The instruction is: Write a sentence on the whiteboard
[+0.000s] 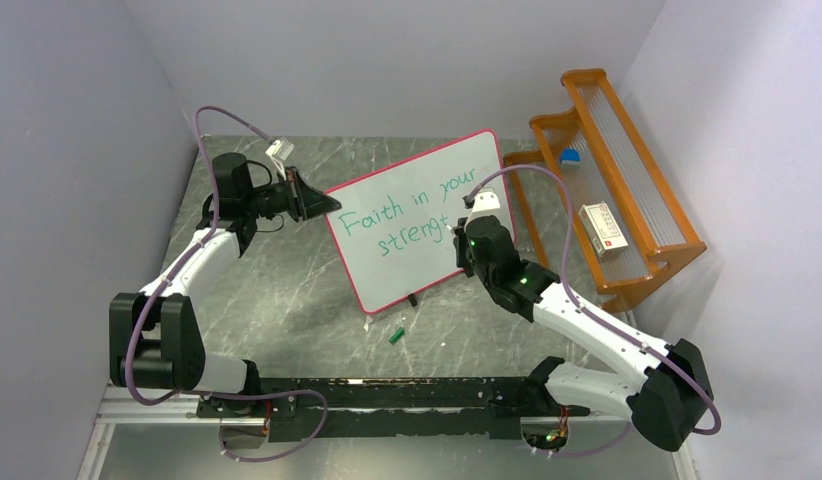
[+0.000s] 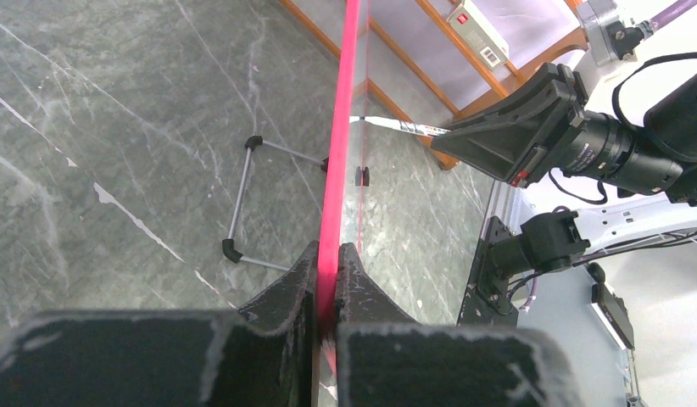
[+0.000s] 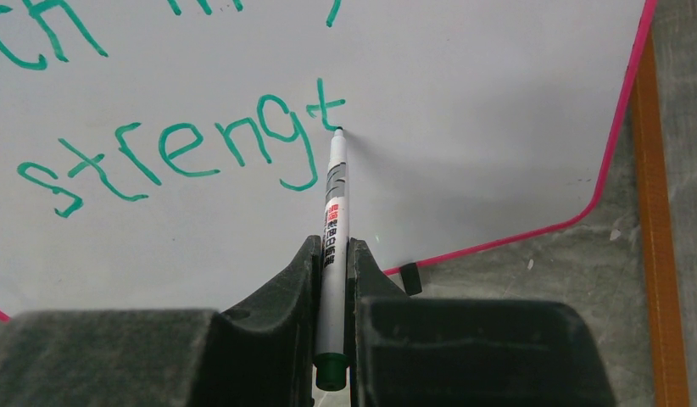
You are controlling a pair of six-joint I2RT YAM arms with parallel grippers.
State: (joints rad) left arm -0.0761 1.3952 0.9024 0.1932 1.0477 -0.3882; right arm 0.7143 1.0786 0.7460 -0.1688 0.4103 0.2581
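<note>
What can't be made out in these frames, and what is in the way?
Top external: the end of the sentence sits behind the right gripper.
Right wrist: its first line is cut off by the top edge.
Left wrist: the whiteboard is seen edge-on, so no writing shows.
Top external: the label on the white box in the orange rack is too small to read.
</note>
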